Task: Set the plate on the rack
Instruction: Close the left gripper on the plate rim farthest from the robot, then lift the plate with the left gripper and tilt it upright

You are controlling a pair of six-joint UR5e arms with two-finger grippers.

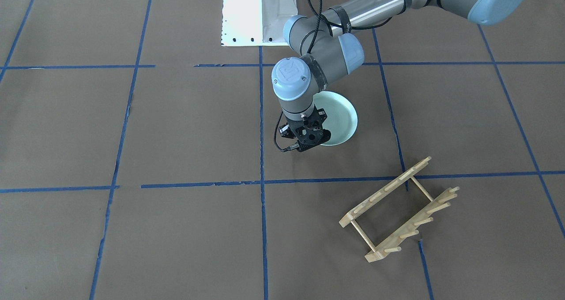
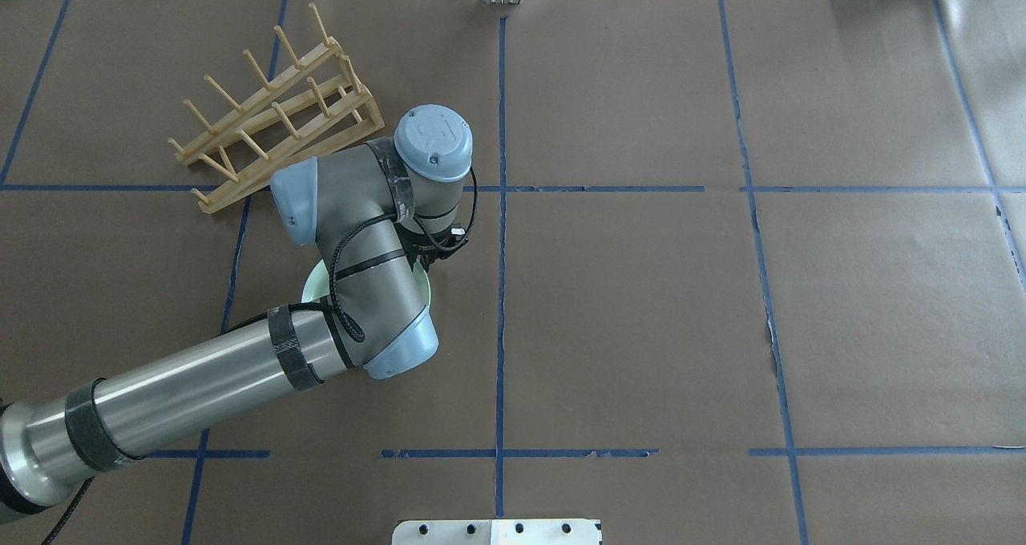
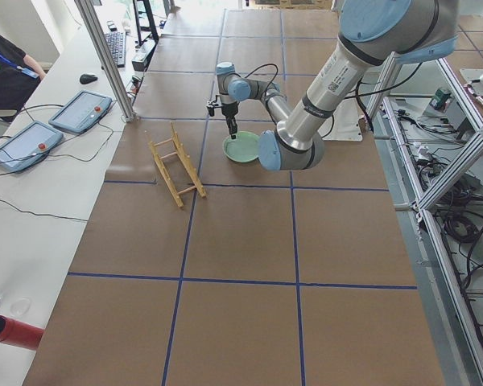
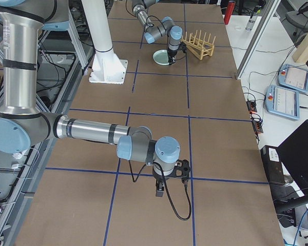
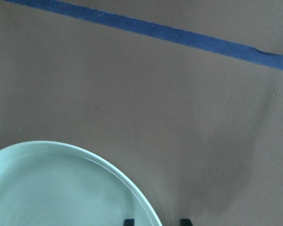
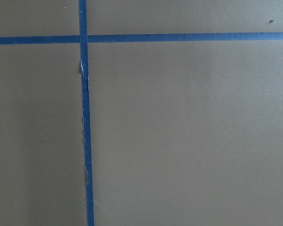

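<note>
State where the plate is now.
In the front-facing view the plate lies just right of centre, at the left gripper; the rack stands apart, lower right.

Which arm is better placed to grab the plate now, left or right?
Left. The left pincer is closing at the plate's rim, straddling it, and the rack lies nearby. The right arm is far off toward the table's other end.
</note>
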